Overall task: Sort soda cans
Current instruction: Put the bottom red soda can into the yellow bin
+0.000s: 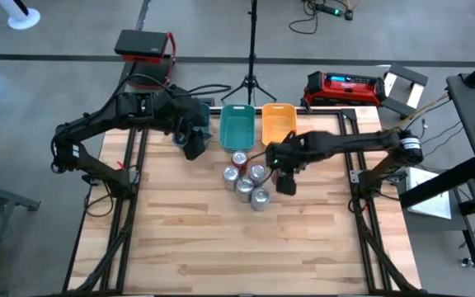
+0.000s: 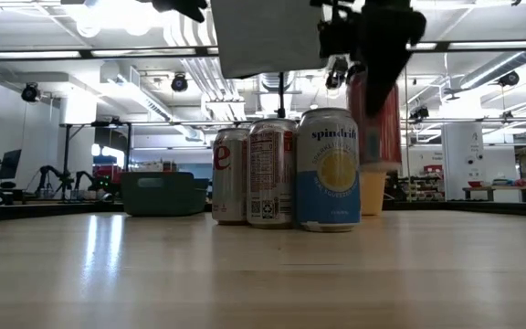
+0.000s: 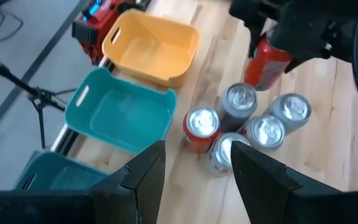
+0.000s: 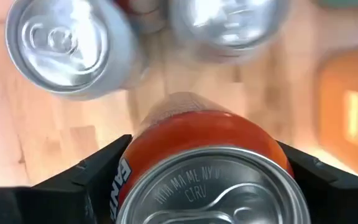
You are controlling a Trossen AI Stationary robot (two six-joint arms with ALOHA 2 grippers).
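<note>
Several soda cans (image 1: 244, 183) stand upright in a tight cluster at the table's middle; they also show in the left wrist view (image 3: 238, 102), where one has red sides (image 3: 201, 127) and the others are silver-grey. My right gripper (image 1: 285, 180) is shut on another red can (image 2: 377, 119), just right of the cluster. My left gripper (image 3: 194, 180) is open and empty, hovering near the teal bin's left side (image 1: 192, 142). My right gripper pinches the red can between its two fingers, one finger (image 4: 98, 171) on each side of the can's wall (image 4: 135, 165) near its top. The fingers come from above, pointing down. The can hangs about upright, lifted clear of the table (image 2: 377, 160).
A teal bin (image 1: 237, 128) and an orange bin (image 1: 277, 122) stand side by side at the far edge, behind the cans. A tripod (image 1: 250, 82) and a red device (image 1: 345, 87) lie beyond the table. Bare wood (image 1: 237, 247) fills the near half.
</note>
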